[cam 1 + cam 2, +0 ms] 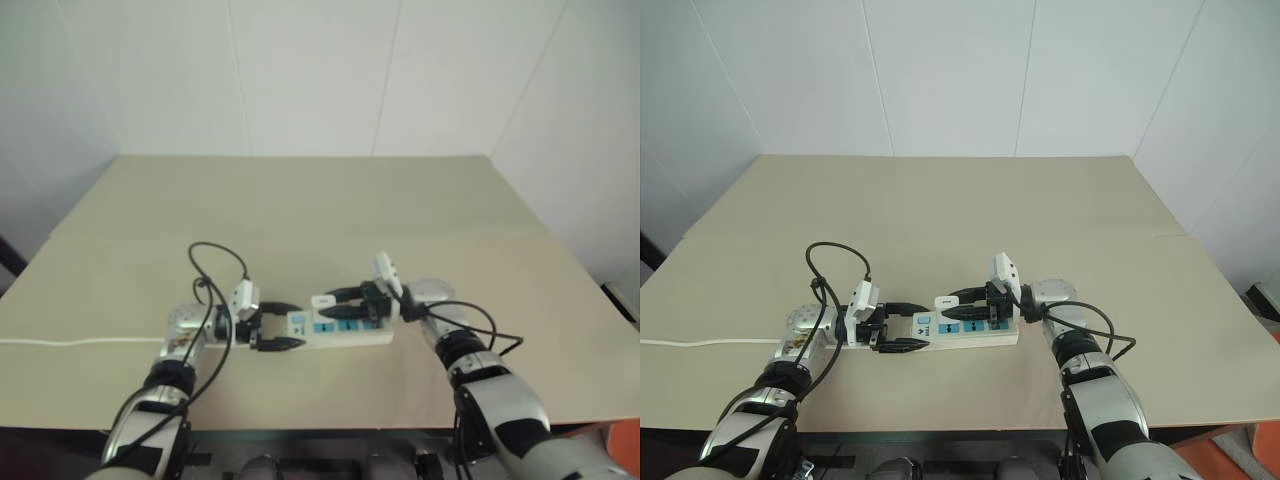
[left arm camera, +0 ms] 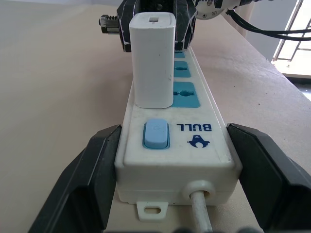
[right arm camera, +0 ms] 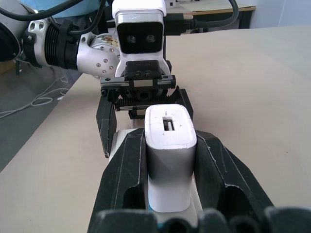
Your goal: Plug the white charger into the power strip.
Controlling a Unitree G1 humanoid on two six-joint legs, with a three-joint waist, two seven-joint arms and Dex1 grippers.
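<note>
White plastic marks both task things on the beige table. The long white rectangular power strip with blue outlet faces lies flat between the two claws, near the table's front edge. The left claw reaches in sideways from the strip's switch end, and its two black fingers sit one on each long side of the bar, pressed against its walls, so it pinches the power strip at the end where the pale blue rocker switch and the thin white cord are. That cord leaves the end panel just below this claw's palm and shows again as a white line running off along the table beyond the left arm.

The small white oblong charger stands upright on the strip's top face, right beside the switch and over the outlet nearest the left claw. Its base meets the strip; its prongs cannot be seen. The right claw comes in from the opposite end, pointing toward the left claw, and its black fingers are closed against the two flat sides of the charger, pinching it from both sides. In the right wrist view the charger's top face with a small slot sits between those fingers, and the left claw is straight ahead, just beyond it.
</note>
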